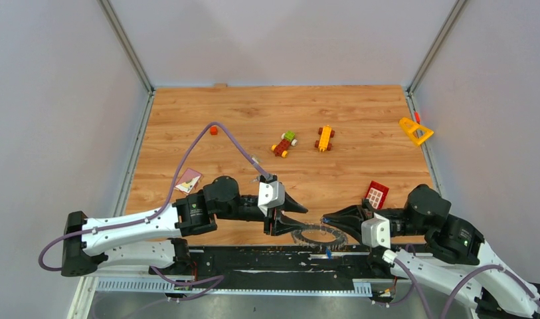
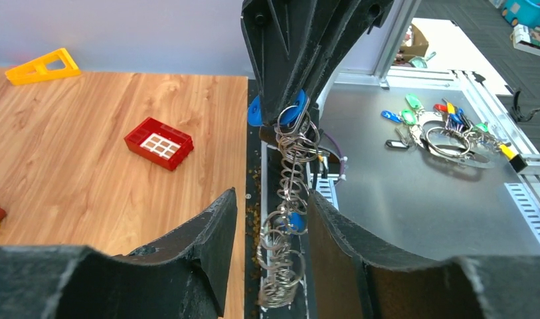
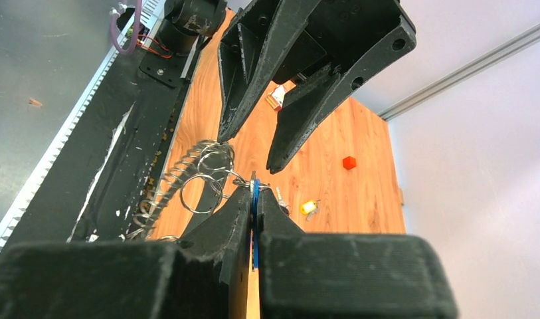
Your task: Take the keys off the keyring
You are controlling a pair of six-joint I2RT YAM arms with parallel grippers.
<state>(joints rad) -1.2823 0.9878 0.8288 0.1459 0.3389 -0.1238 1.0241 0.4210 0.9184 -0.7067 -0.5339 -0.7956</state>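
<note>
The right fingers (image 3: 230, 226) clamped a blue key (image 3: 254, 199) while the left fingers (image 2: 210, 229) stood parted around the keyring (image 2: 290, 169), which they probably had to grip before any pulling apart.

right pincer (image 3: 255, 194) buries most of blue key (image 3: 254, 229), blade hidden; keyring (image 3: 179, 173) lower end at 7 o'clock disappears behind pincer body.

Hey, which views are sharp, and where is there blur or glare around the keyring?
Top external: evenly lit, sharp, but the keyring is tiny against the dark strip. Left wrist: its coils glint crisply, while the near left gripper looks soft. Right wrist: the right gripper, shut on a blue key, fills the foreground, slightly blurred.
</note>
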